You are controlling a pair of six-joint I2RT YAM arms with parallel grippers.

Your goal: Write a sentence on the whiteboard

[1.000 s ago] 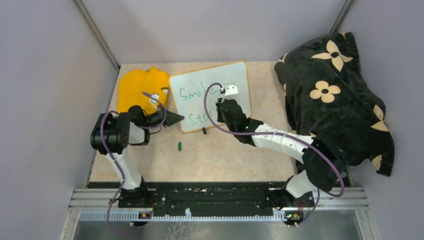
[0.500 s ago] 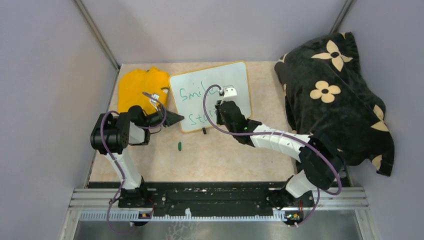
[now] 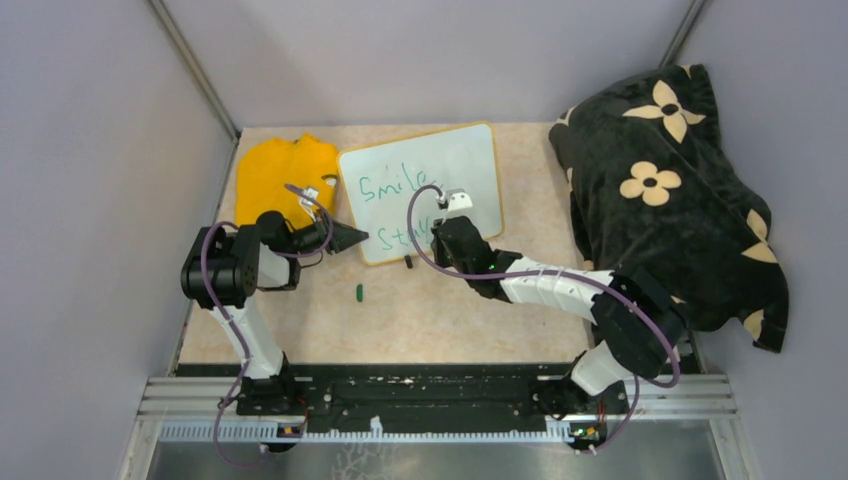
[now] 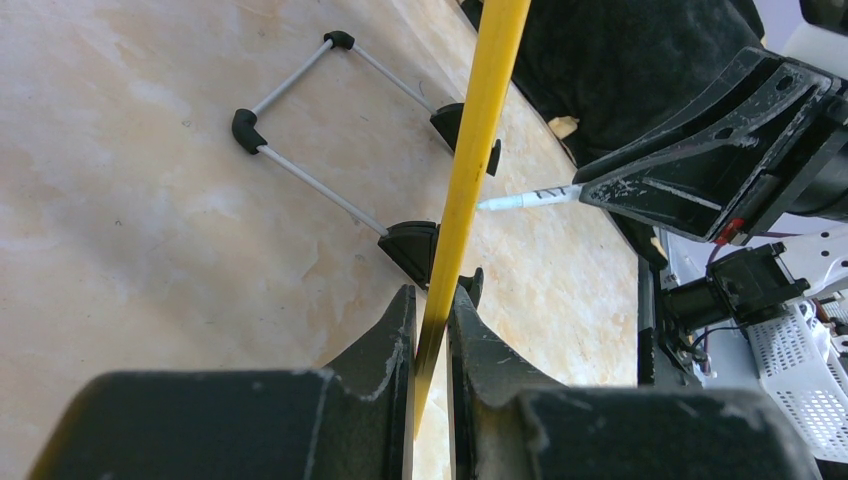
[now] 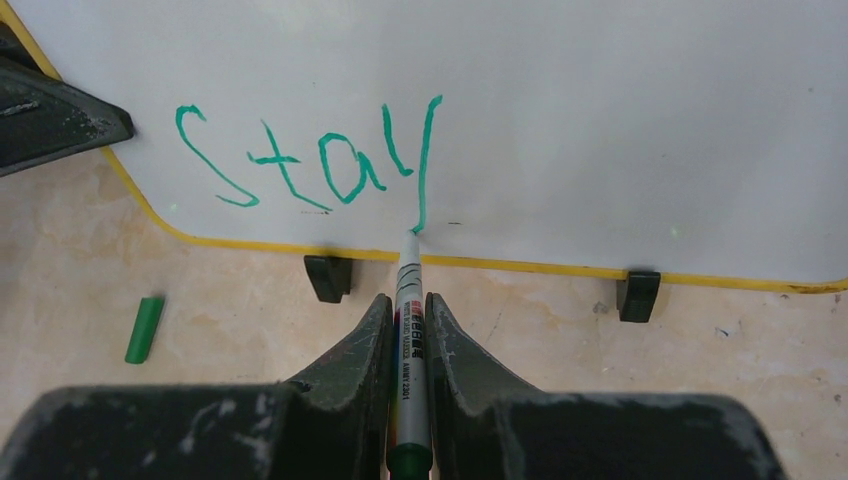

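The whiteboard [image 3: 470,160] stands tilted at the table's back centre, its white face [image 5: 600,120] filling the right wrist view. The sentence [image 3: 385,186] is green: "Smile" above and "Stay" [image 5: 300,165] below. My right gripper [image 5: 408,300] is shut on a white marker [image 5: 411,330]. The marker's tip rests at the foot of the "y" tail, close to the board's lower yellow frame. My left gripper [image 4: 432,295] is shut on the board's yellow frame edge [image 4: 480,110] at its lower left corner [image 3: 362,240]. From the left wrist, the marker [image 4: 530,197] sticks out of the right gripper.
A green marker cap [image 3: 358,292] lies on the table in front of the board. A folded yellow cloth [image 3: 280,175] lies left of the board. A black flowered blanket [image 3: 660,190] covers the right side. Two black clip feet [image 5: 328,277] hold the board's lower edge.
My right gripper has slid toward the board's near edge, drawing the long tail of the "y". The left arm and the board have stayed still.
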